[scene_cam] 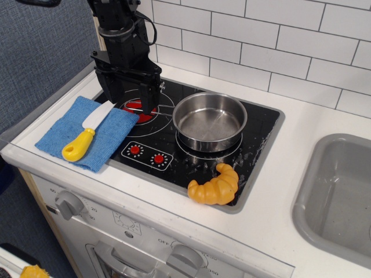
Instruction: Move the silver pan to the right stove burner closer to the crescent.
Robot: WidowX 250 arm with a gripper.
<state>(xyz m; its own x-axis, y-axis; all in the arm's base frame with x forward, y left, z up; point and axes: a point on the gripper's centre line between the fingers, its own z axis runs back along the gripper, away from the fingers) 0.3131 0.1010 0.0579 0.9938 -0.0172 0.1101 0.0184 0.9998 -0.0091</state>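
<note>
Shiny steel silver pan (209, 121), glossy black cooktop (258, 136), smooth plastic crescent (215, 186).

Knife (84, 132) (yellow handle) on blue cloth (88, 130).
</note>
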